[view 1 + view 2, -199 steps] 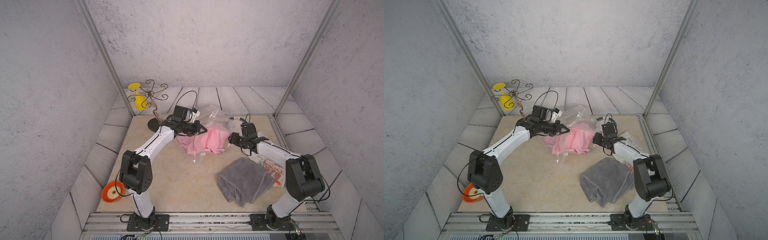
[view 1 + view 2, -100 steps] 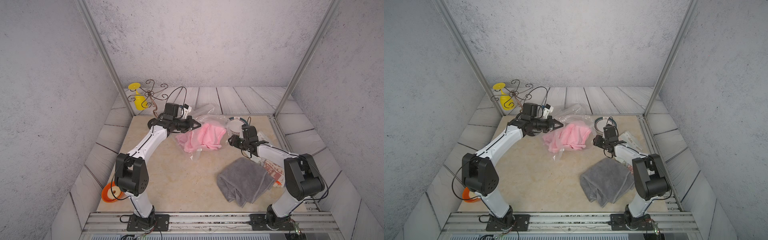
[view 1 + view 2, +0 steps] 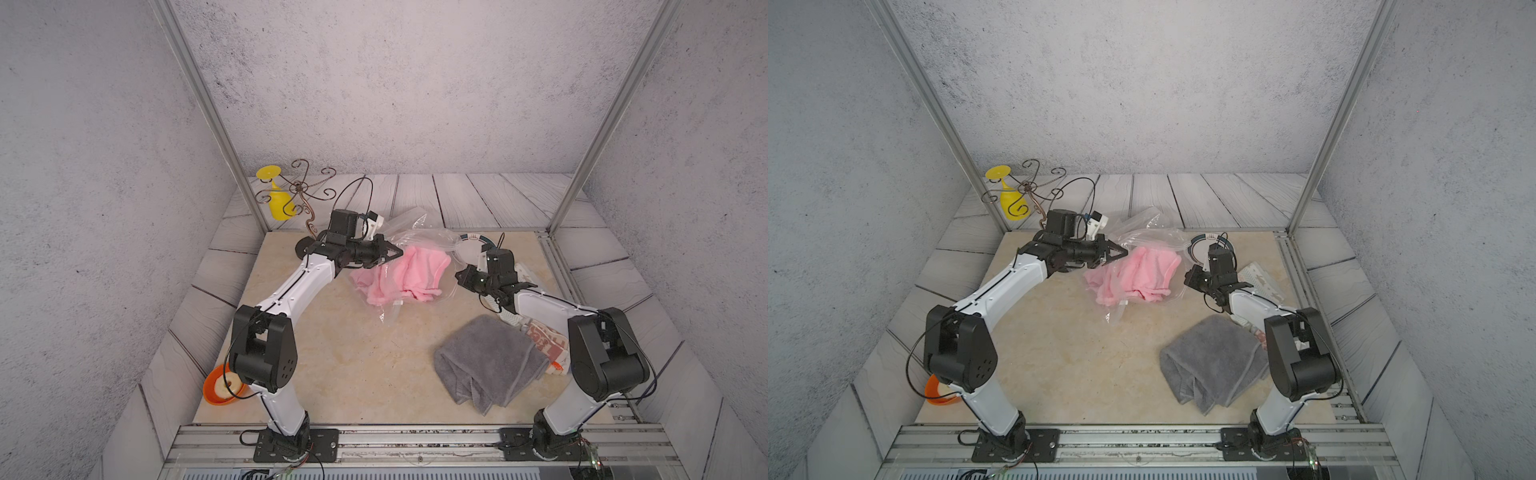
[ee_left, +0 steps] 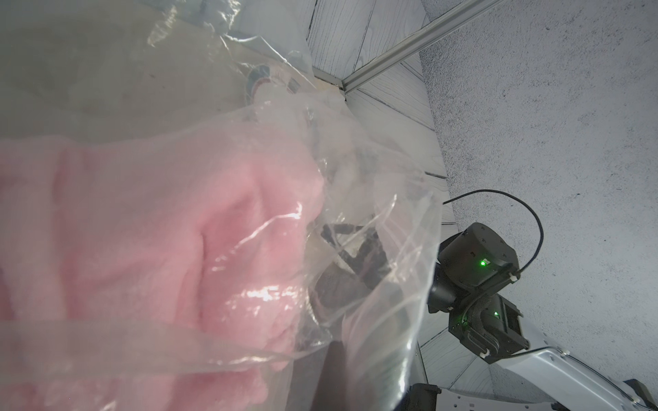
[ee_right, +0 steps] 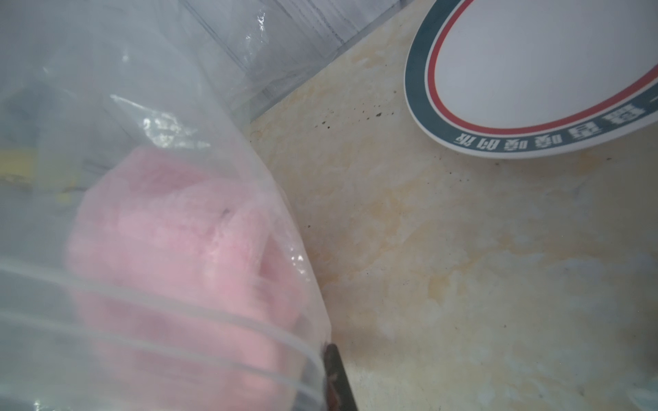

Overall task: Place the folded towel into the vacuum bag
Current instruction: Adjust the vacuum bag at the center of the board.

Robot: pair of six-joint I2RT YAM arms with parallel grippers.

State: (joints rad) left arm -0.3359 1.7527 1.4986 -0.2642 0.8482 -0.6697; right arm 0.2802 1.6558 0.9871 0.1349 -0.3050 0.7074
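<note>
Table: beige marbled top; both arms reach in over it from the near rail.

Left arm: stretched toward the far middle. Right arm: bent, wrist turned inward toward the left arm.

Grey towel: loosely folded, lying on the table near the right arm's base, well apart from the bag.

Vacuum bag: clear crinkled film at the far middle of the table, held up between the two grippers in both top views. Valve and slider clip cannot be made out.

Pink towel: bunched inside the vacuum bag; both wrist views show it through the film.

Plate: white with a dark rim, flat on the table just beyond the right gripper, apart from the bag.

Left gripper: fingers pinched together on the bag's upper edge.

Right gripper: fingers closed at the bag's opposite edge. In the right wrist view the film runs down to a dark fingertip and appears pinched there.
</note>
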